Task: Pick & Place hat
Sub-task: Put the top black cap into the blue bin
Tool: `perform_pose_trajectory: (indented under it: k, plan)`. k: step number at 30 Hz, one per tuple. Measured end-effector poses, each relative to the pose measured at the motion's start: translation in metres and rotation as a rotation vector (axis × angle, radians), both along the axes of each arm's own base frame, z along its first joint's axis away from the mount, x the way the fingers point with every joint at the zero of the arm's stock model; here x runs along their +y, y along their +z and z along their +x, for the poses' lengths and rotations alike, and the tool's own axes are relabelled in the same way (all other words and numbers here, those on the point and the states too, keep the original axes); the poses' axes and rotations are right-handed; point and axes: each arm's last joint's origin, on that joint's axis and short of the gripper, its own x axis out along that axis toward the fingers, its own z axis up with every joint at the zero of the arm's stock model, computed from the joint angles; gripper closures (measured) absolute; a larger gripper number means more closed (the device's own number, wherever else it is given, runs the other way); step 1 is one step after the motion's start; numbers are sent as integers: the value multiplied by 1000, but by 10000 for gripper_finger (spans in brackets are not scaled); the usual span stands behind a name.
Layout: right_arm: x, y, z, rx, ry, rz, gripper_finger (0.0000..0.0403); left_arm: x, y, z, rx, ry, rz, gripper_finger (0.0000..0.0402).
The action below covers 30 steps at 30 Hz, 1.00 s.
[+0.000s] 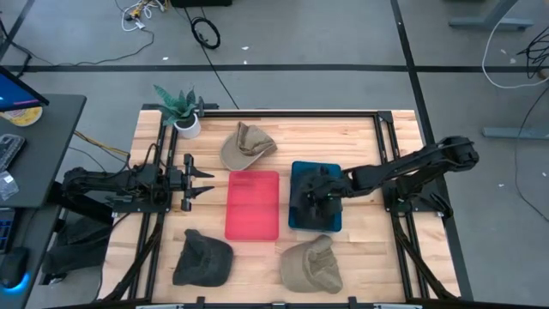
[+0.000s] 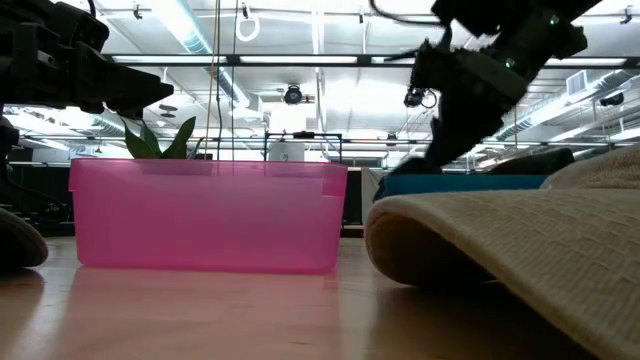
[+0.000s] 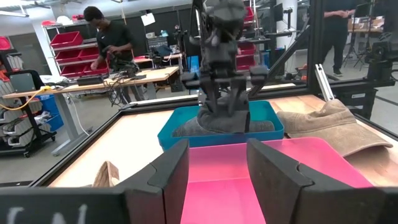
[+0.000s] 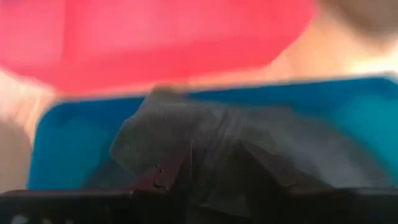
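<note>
A dark grey hat [image 3: 222,126] lies bunched in the blue bin [image 1: 335,170], which stands right of the pink bin [image 1: 253,206]. My right gripper [image 3: 225,104] reaches in from the table's right side, points down over the blue bin and is shut on this hat. The right wrist view shows the hat's crumpled cloth [image 4: 205,143] close up against the bin's blue floor [image 4: 62,155]. My left gripper [image 1: 202,181] waits open, left of the pink bin and above the table. My right gripper holds the dark grey hat by a raised bunch of cloth at its top [image 3: 224,115], pinched between the two fingers [image 3: 210,99]. The fingers come from above, pointing down. The hat's lower part [image 3: 261,126] rests in the blue bin.
Three more hats lie on the wooden table: a tan one [image 1: 247,144] by the far edge, a tan one [image 1: 311,264] near the front edge and a dark one [image 1: 203,257] at front left. A potted plant [image 1: 182,112] stands at the far left corner. People are in the room beyond.
</note>
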Motion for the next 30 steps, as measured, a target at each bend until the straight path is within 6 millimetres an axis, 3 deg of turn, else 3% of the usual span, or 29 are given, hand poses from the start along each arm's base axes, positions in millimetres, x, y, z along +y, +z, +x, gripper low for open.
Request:
perform_pose_trajectory:
  k: [3, 10, 20, 30]
  plan:
    - [1, -10, 1, 60, 19, 16, 271, 0, 0, 0, 0, 0, 0, 236]
    - [2, -12, 4, 47, 18, 25, 271, 0, 0, 0, 0, -1, 1, 236]
    - [1, 15, -7, -47, 23, 41, 271, 0, 0, 0, 0, 0, 0, 236]
    - [11, 35, -41, 29, -20, 113, 271, 0, 0, 0, 0, 0, 0, 236]
